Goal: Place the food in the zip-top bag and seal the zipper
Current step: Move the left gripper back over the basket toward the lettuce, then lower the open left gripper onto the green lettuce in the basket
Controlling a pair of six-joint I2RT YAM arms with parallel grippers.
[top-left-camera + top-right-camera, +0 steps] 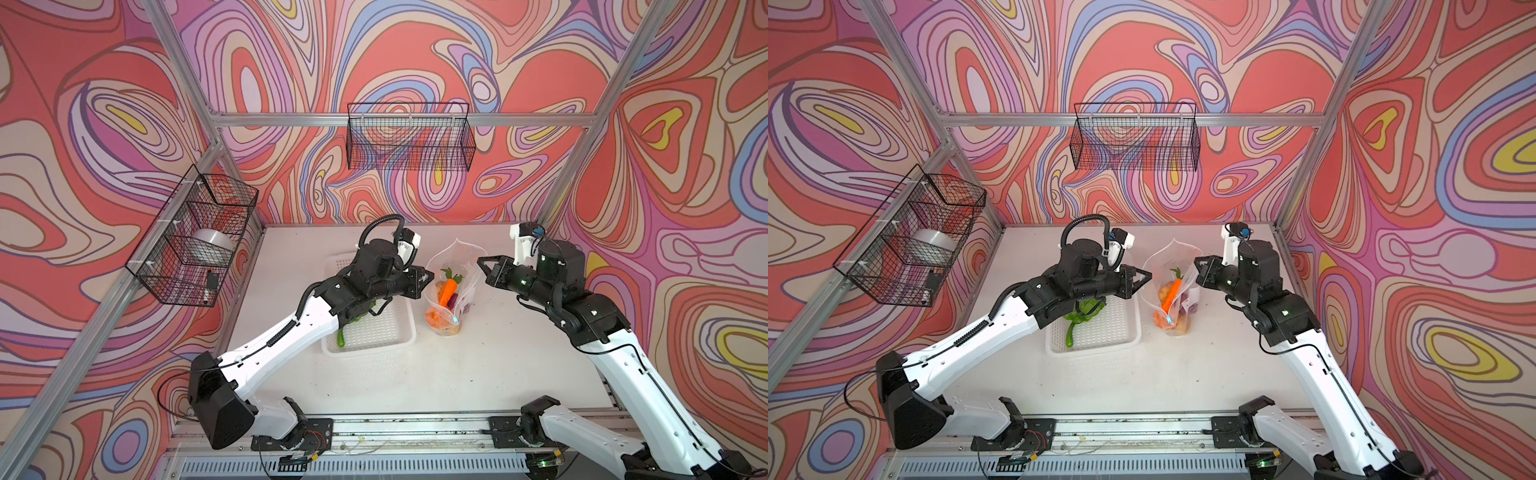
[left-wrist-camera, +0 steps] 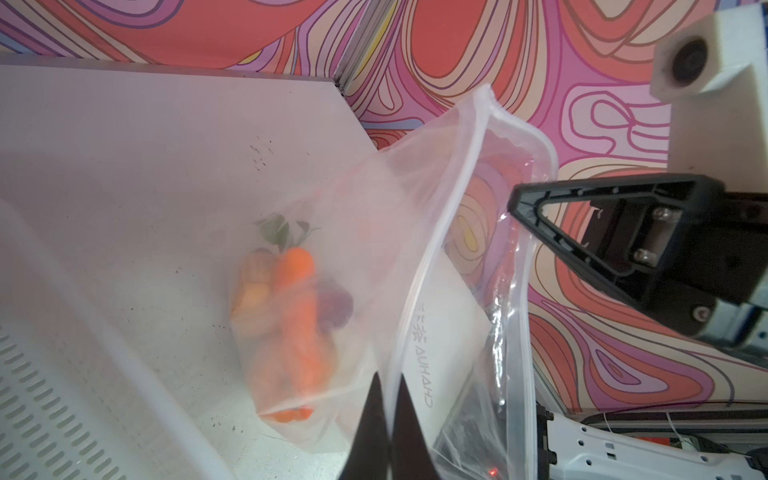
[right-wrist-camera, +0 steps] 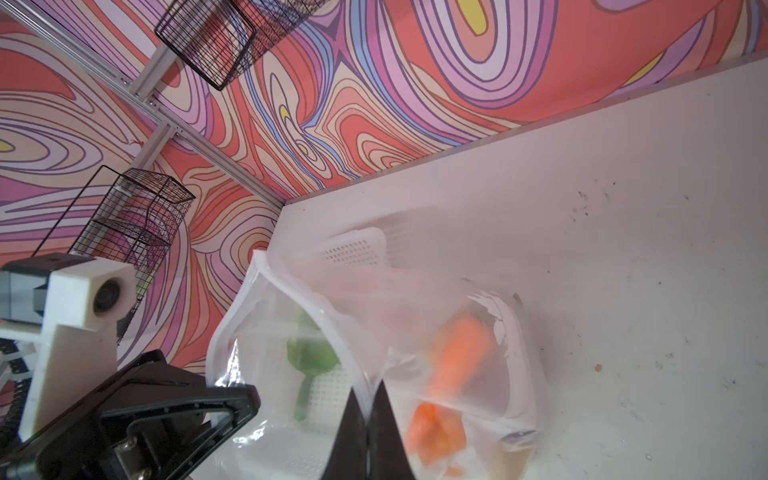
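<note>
Packing is only part done. Zip-top bag stands on the desk, just beside the white basket, with its mouth up and open. Left jaws pinch one side of the bag's rim. Right jaws pinch the other side. Together they hold the mouth apart. Orange carrot, purple onion and a blurry tan lump, maybe the potato, sit inside. Green pepper and lettuce lie in the basket. Next, I think one arm must let go, pick up a green piece and drop it in. The zipper's blue slider sits low, not yet pulled.
</note>
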